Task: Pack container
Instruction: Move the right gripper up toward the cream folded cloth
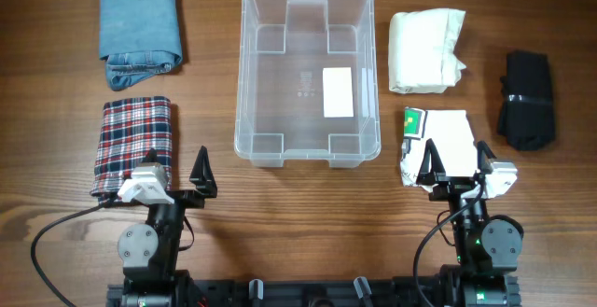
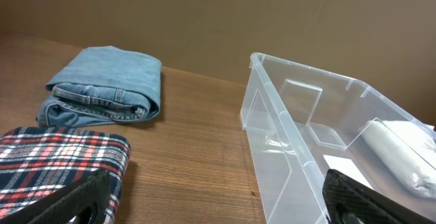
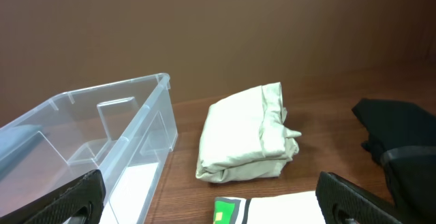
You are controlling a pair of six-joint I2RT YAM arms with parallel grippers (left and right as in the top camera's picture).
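The clear container (image 1: 247, 74) stands at the table's middle with a white label (image 1: 337, 92) inside; nothing else is in it. It shows in the left wrist view (image 2: 286, 132) and the right wrist view (image 3: 146, 94). Folded garments lie around it: blue jeans (image 1: 140, 32), a plaid shirt (image 1: 135, 139), a cream garment (image 1: 424, 50), a white garment with a green patch (image 1: 438, 139) and a black garment (image 1: 527, 97). My left gripper (image 1: 175, 178) is open and empty beside the plaid shirt. My right gripper (image 1: 459, 165) is open and empty over the white garment's near edge.
Both arm bases sit at the table's front edge. A black cable (image 1: 47, 242) loops at the front left. The wooden table (image 1: 308, 214) runs between the grippers and the container.
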